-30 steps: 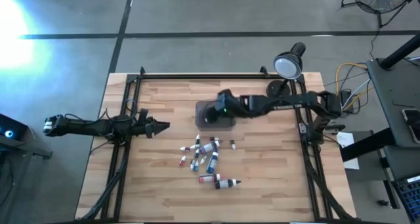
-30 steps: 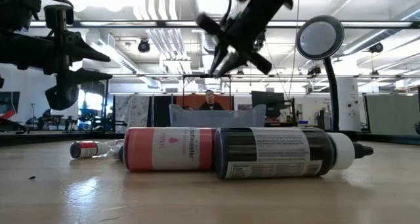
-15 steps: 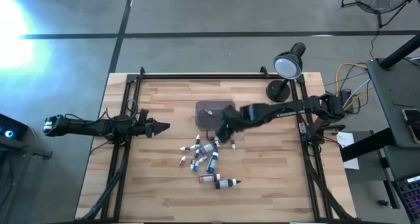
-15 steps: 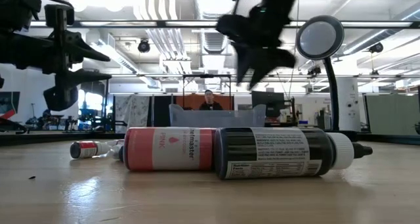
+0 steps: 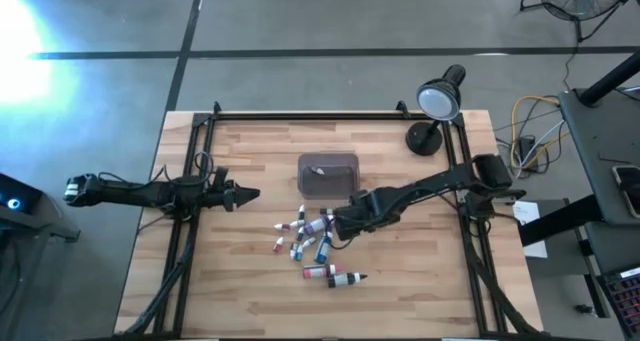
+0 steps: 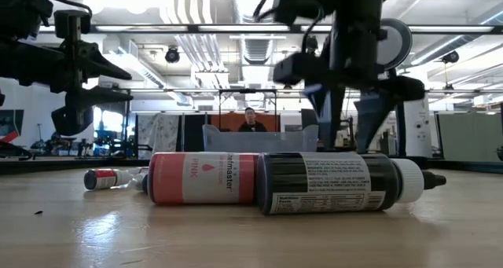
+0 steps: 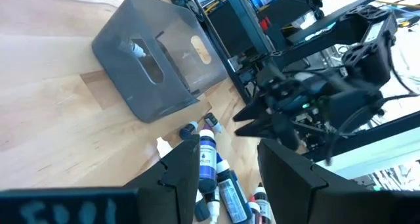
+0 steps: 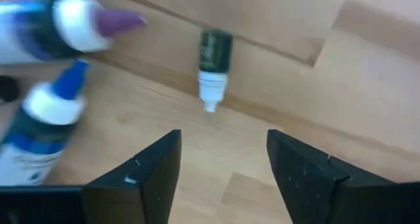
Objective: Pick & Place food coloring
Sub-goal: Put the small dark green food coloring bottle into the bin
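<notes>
The right gripper (image 5: 342, 222), fingers spread and empty, hangs over the bottles (image 5: 312, 243) heaped at the tray's (image 5: 328, 176) six o'clock. Next pick: drop over the lone dark bottle (image 8: 213, 64), then pinch. The left gripper (image 5: 248, 193) waits at nine o'clock, fingers parted.

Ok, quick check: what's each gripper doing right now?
Left gripper: open, holding nothing, beside the table's left edge.
Right gripper: open, empty, over the food coloring bottles.

1. Right gripper (image 5: 338, 224): arm stretched low across the table, fingers (image 8: 147, 178) spread, nothing between them.
2. Left gripper (image 5: 250, 193): arm level, fingers parted, empty.
</notes>
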